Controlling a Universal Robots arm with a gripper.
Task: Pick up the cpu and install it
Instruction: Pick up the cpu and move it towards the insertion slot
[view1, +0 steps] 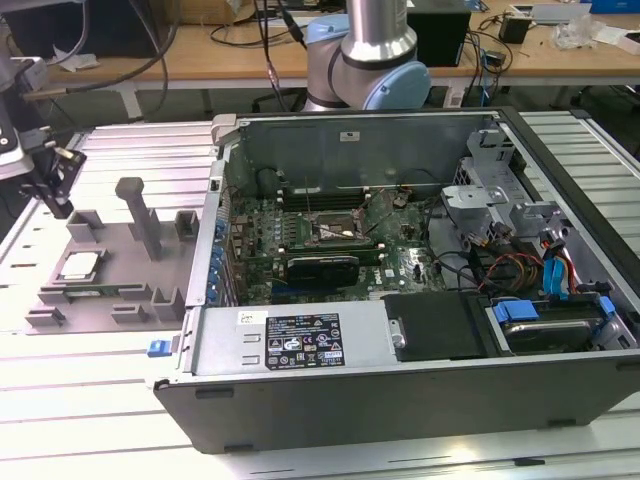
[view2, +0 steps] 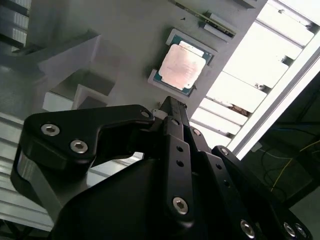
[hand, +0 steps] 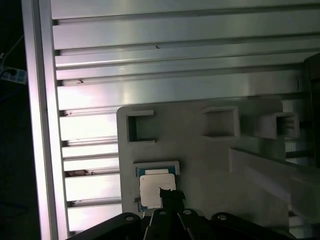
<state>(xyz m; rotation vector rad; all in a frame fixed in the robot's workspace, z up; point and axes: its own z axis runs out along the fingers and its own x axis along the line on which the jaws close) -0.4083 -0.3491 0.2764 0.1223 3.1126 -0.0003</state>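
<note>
Resting flat in a shallow square seat on the grey tray (view1: 120, 275), the cpu (view2: 181, 67) lies silvery side up. Over that same part of the tray hangs the gripper (view2: 169, 103), clear of the chip, its fingers pressed together and holding nothing. Beside the tray, on the exterior view's right, stands the open computer case (view1: 300, 345).
</note>
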